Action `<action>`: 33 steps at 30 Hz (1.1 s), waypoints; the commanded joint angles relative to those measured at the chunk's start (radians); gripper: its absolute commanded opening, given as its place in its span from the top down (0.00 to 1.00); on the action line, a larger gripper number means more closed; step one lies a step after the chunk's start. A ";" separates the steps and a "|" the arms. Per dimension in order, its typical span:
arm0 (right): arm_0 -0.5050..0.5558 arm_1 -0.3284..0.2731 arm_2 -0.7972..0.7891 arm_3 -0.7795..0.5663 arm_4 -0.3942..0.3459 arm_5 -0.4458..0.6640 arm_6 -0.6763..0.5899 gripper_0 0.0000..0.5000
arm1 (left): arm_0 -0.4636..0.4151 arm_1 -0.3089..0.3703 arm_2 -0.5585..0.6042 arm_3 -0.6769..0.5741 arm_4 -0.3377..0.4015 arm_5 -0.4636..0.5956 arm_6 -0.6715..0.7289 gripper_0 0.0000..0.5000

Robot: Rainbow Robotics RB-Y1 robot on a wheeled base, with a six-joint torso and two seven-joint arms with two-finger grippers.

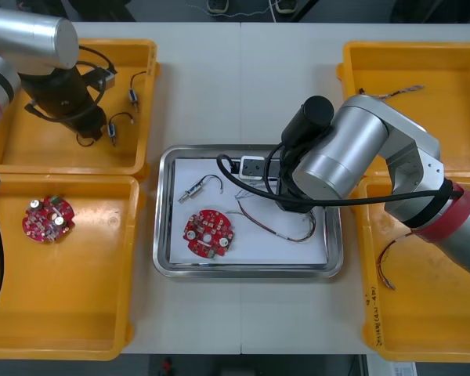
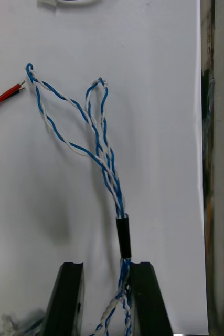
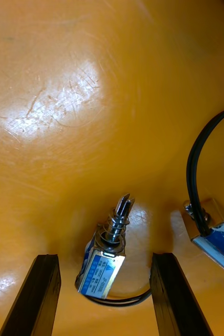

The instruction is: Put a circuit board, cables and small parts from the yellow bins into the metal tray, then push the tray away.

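Over the table centre, front view: right arm reaches into the metal tray (image 1: pixel 166 266). Circuit board (image 1: pixel 209 233) and small metal part (image 1: pixel 197 189) lie on its white liner. Left arm is over the far-left yellow bin (image 1: pixel 145 94).

Right wrist: right gripper (image 2: pixel 106 265) part open, straddling the blue and white cable (image 2: pixel 104 152), which lies flat on the liner; red and black cable (image 2: pixel 1 98) end near its loop.

Left wrist: left gripper (image 3: pixel 105 256) wide open over the bin floor, second small metal part (image 3: pixel 100 268) between the fingers, clear of both.
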 commanded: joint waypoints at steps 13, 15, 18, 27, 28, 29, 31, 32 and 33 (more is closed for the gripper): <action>0.008 0.018 0.000 -0.027 0.027 -0.014 0.031 0.00 | -0.059 -0.013 0.021 0.011 0.004 -0.011 -0.114 1.00; 0.008 0.018 -0.002 -0.034 0.030 -0.009 0.030 0.00 | -0.060 -0.007 0.023 0.010 0.004 -0.011 -0.114 1.00; 0.008 0.018 -0.009 -0.045 0.033 0.000 0.030 0.00 | -0.059 0.005 0.023 -0.009 0.003 0.000 -0.114 1.00; 0.008 0.025 -0.031 -0.073 0.039 0.069 0.028 0.00 | -0.060 0.047 0.046 -0.113 -0.025 0.118 -0.092 1.00; 0.008 0.029 -0.045 -0.087 0.041 0.101 0.028 0.00 | -0.060 0.051 0.055 -0.127 -0.029 0.136 -0.091 1.00; 0.008 0.035 -0.060 -0.102 0.045 0.132 0.028 0.00 | -0.060 0.053 0.064 -0.139 -0.036 0.152 -0.089 1.00; 0.008 0.043 -0.080 -0.122 0.051 0.176 0.027 0.00 | -0.059 0.056 0.078 -0.157 -0.046 0.178 -0.086 1.00; 0.008 0.046 -0.088 -0.130 0.054 0.192 0.027 0.00 | -0.060 0.056 0.083 -0.162 -0.049 0.187 -0.085 1.00; 0.008 0.055 -0.111 -0.156 0.056 0.244 0.024 0.00 | -0.059 0.059 0.098 -0.188 -0.059 0.218 -0.079 1.00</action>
